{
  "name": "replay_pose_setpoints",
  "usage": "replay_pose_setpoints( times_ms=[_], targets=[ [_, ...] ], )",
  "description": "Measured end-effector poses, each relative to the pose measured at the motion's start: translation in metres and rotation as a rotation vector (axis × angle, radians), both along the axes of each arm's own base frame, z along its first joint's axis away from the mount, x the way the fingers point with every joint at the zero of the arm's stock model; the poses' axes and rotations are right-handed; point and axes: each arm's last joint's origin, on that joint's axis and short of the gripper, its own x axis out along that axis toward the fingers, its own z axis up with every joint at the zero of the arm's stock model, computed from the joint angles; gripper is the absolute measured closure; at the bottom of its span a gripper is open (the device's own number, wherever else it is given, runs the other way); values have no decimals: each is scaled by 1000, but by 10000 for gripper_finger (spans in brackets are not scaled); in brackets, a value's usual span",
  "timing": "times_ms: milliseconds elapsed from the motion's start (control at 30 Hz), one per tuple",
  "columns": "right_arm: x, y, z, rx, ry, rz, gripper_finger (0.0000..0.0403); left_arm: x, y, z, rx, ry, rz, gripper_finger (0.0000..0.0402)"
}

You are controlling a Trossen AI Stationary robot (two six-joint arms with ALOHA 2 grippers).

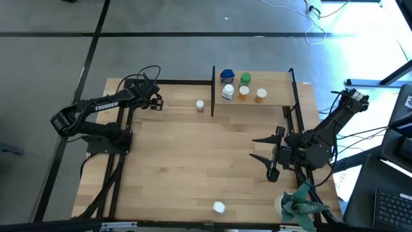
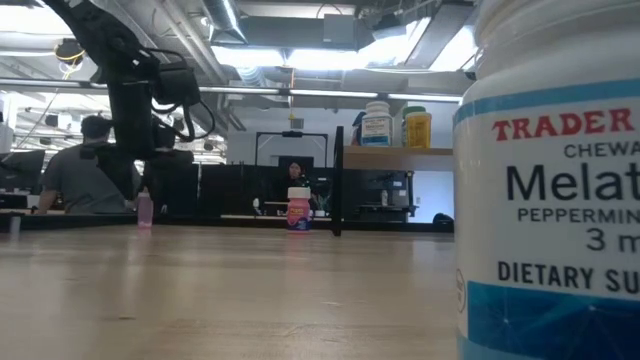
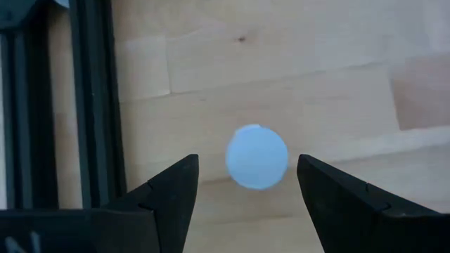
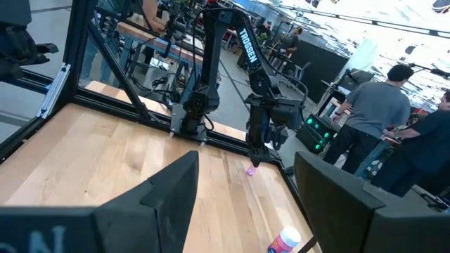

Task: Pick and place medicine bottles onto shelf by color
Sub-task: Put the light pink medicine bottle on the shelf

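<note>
The left pincer (image 3: 247, 204) hangs tilted over a pink bottle (image 3: 256, 156) near the far left corner of the tabletop (image 1: 193, 161), jaws spread wide either side of its round cap and gripping nothing. That line-up looks like the set-up for a grab: cap centred in the gap, room on both sides. The black frame rail (image 3: 95, 105) runs just beside it, so the jaw on that side has less margin as it drops.

Over on the shelf (image 1: 277, 96), at the far edge, a blue bottle (image 1: 226, 75) and a green one (image 1: 245, 78) stand at the back, with a white one (image 1: 227, 93) and two orange ones (image 1: 243, 93) (image 1: 261, 95) in front. Sorted loosely, I'd say, with bare board left at the right end.

Another pink-and-white bottle (image 1: 200, 105) stands on the tabletop just outside the shelf's left upright (image 1: 213, 90), and a white one (image 1: 219, 207) stands alone at the near edge.

The right pincer (image 1: 262, 149) waits by the right edge, jaws open, empty, pointed across the bare middle. A green paper plant (image 1: 299, 205) sits at the near right corner, clear of any path.
</note>
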Motion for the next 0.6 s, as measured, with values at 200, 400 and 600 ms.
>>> replay_pose_setpoints(
  times_ms=[200,400,600],
  targets=[
    [0,0,0,0,0,0,168,1,2,1,40,7,-4,166],
    [0,0,0,0,0,0,168,1,2,1,40,5,-6,194],
    [0,0,0,0,0,0,168,2,2,1,31,-4,-13,237]
  ],
)
